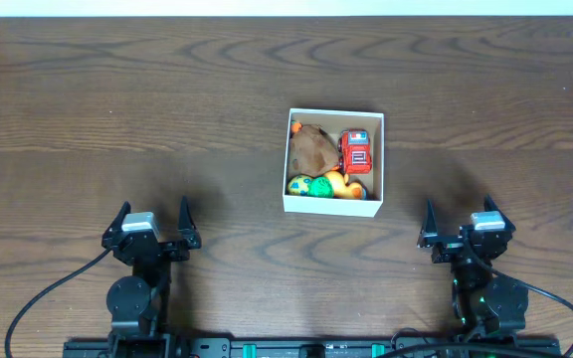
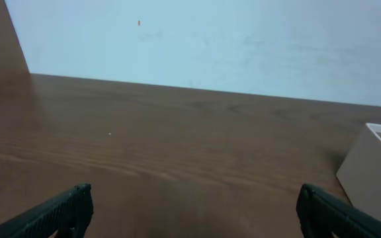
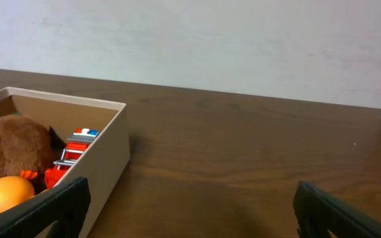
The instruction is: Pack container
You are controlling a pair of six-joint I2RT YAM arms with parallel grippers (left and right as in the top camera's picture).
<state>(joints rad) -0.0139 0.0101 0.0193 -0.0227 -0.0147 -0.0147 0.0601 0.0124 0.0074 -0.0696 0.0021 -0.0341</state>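
Observation:
The container [image 1: 332, 205] is a small square white-walled cardboard box in the middle of the table. It holds a brown plush toy [image 1: 312, 149], a red toy truck [image 1: 355, 154], a green ball [image 1: 299, 186] and a yellow-orange duck [image 1: 341, 185]. My left gripper [image 1: 152, 221] is open and empty at the front left, well away from the box. My right gripper [image 1: 461, 221] is open and empty at the front right. The right wrist view shows the box [image 3: 108, 158] with the plush [image 3: 15, 145] and truck [image 3: 71, 152] inside. The left wrist view shows only the box's corner [image 2: 372, 175].
Dark wood table [image 1: 117, 109] all round the box. A pale wall [image 2: 210, 39] stands behind the far edge. Black cables [image 1: 48, 303] run from both arm bases at the front edge.

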